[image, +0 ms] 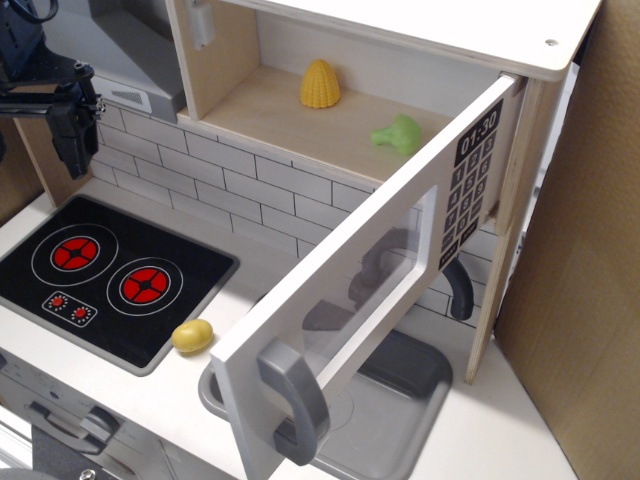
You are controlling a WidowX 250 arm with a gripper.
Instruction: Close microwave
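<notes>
The microwave (400,60) is a pale wooden box at the top of the toy kitchen. Its wide white door (330,300) stands swung wide open toward me, with a clear window, a grey bar handle (292,400) at its near end and a black keypad (472,180) showing 01:30 by the hinge. Inside lie a yellow corn piece (320,84) and a green vegetable (398,133). My black gripper (72,130) hangs at the far left above the stove, well apart from the door. Its fingers look close together from this view, but they are wide open.
A black hob (110,275) with two red burners lies at the left. A yellow toy lemon (192,336) sits on the counter by the hob. A grey sink (400,400) with a grey faucet (462,290) lies under the open door. A slanted grey range hood (130,50) is upper left. Cardboard stands at the right.
</notes>
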